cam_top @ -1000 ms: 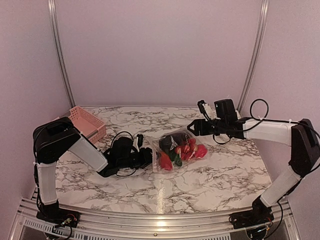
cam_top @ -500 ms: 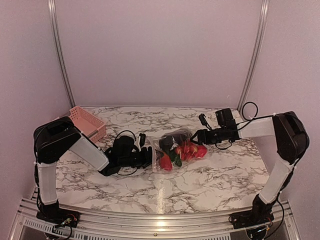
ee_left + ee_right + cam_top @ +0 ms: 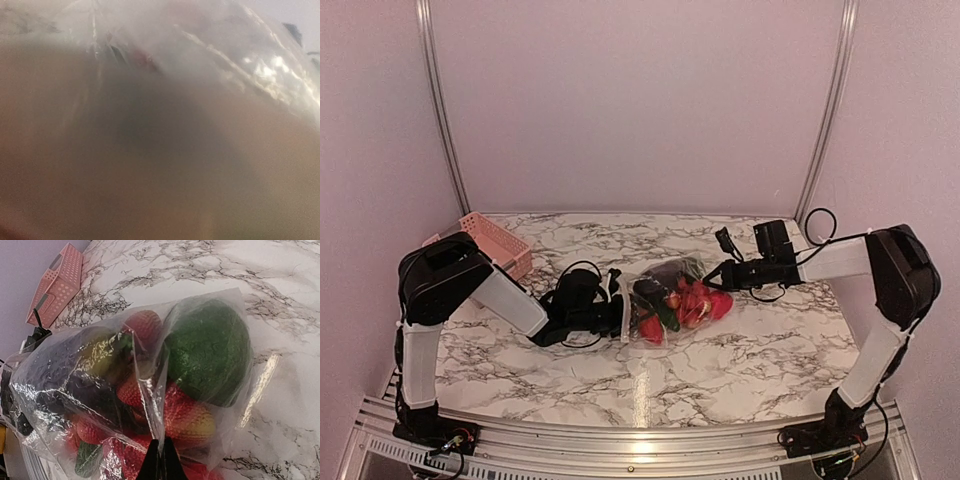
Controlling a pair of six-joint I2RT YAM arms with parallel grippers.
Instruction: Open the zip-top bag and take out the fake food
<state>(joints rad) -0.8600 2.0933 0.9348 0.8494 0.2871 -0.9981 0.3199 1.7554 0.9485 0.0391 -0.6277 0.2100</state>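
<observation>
The clear zip-top bag (image 3: 665,290) lies mid-table, bulging with fake food (image 3: 695,300): red pieces, a dark one and a green round one (image 3: 210,350). My right gripper (image 3: 716,277) is at the bag's right end. In the right wrist view its tips (image 3: 160,460) are shut on a raised fold of the bag's plastic (image 3: 150,390). My left gripper (image 3: 620,310) is pressed against the bag's left edge, with its jaws hidden. The left wrist view is a blur of shiny plastic (image 3: 260,65) right against the lens.
A pink slatted basket (image 3: 492,243) stands at the back left of the marble table (image 3: 740,350), and it also shows in the right wrist view as the basket (image 3: 56,282). Black cables loop beside both wrists.
The right gripper swung in to the bag's right end and shut on a fold of plastic. The left gripper pushed right, against the bag's left edge.
</observation>
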